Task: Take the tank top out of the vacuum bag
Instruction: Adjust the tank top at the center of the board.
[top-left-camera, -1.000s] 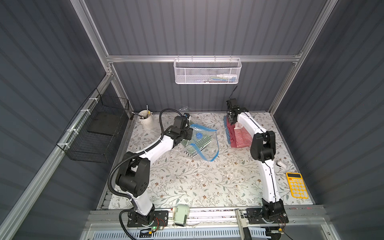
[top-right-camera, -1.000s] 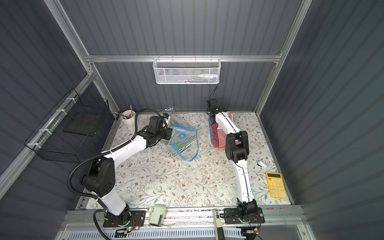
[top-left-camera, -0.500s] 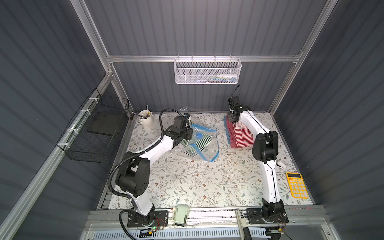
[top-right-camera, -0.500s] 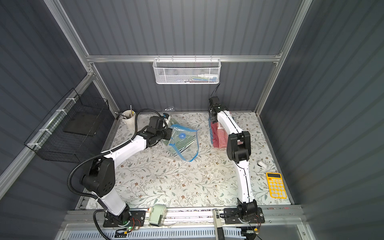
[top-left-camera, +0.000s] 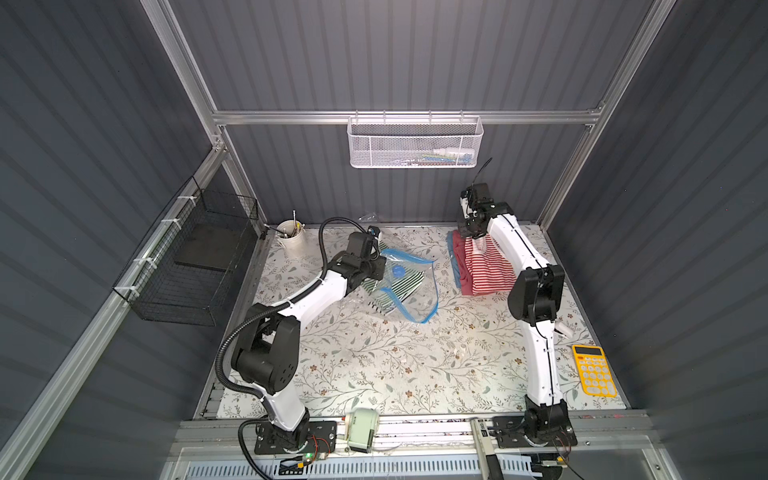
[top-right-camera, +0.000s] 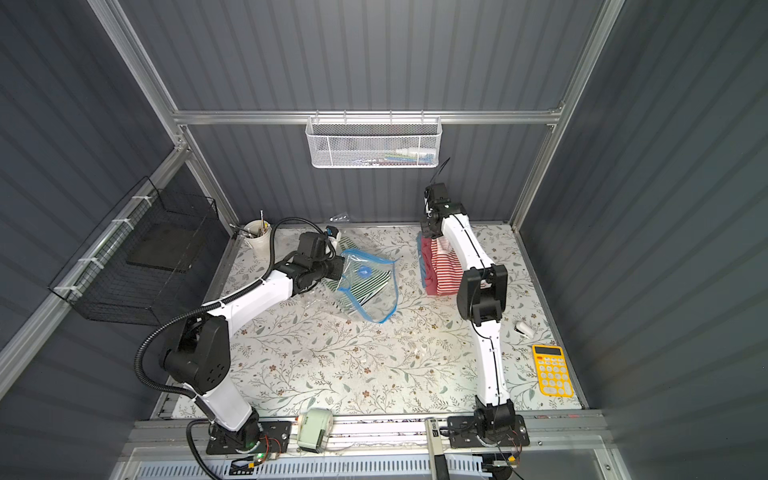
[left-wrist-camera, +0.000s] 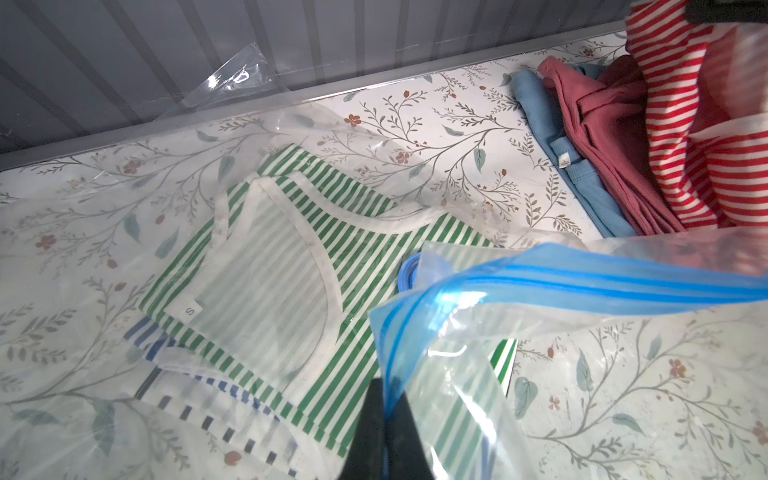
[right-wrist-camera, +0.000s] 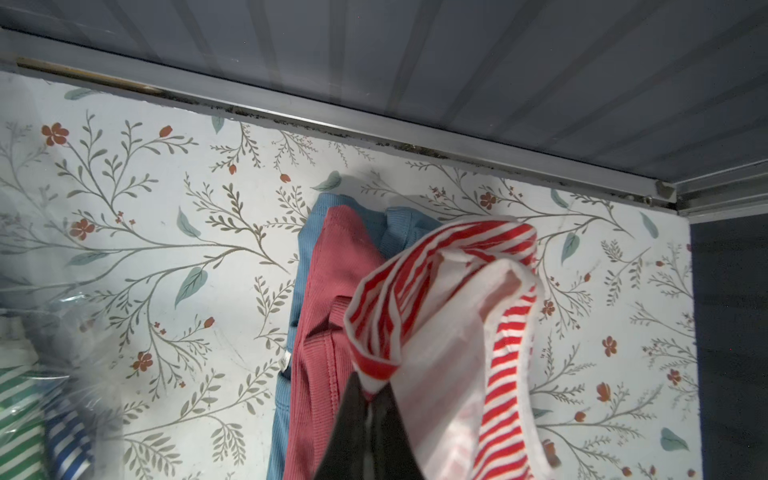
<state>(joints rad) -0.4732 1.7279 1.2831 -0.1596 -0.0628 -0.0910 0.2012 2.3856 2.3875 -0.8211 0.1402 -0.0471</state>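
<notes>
The vacuum bag (top-left-camera: 415, 309) lies crinkled at the back middle of the table, with its blue zip strip (left-wrist-camera: 582, 282) and round blue valve cap (top-left-camera: 398, 271) showing. A green-striped tank top (left-wrist-camera: 291, 249) lies inside it over a blue-striped one. My left gripper (left-wrist-camera: 385, 399) is shut on the bag's blue zip edge and holds it up. At the back right, outside the bag, my right gripper (right-wrist-camera: 368, 395) is shut on a fold of a red-striped tank top (right-wrist-camera: 449, 311). That top hangs from the gripper in both top views (top-left-camera: 486, 266) (top-right-camera: 446, 270).
Folded blue and maroon garments (right-wrist-camera: 324, 291) lie under the red-striped top. A yellow calculator (top-left-camera: 594, 376) and a small white object (top-left-camera: 563, 329) sit at the right edge. A white cup (top-left-camera: 291, 239) stands back left. A black wire basket (top-left-camera: 191, 257) hangs on the left wall.
My right gripper has closed fully on the red-striped top and lifted a little toward the back wall. The left arm and the bag have not moved.
</notes>
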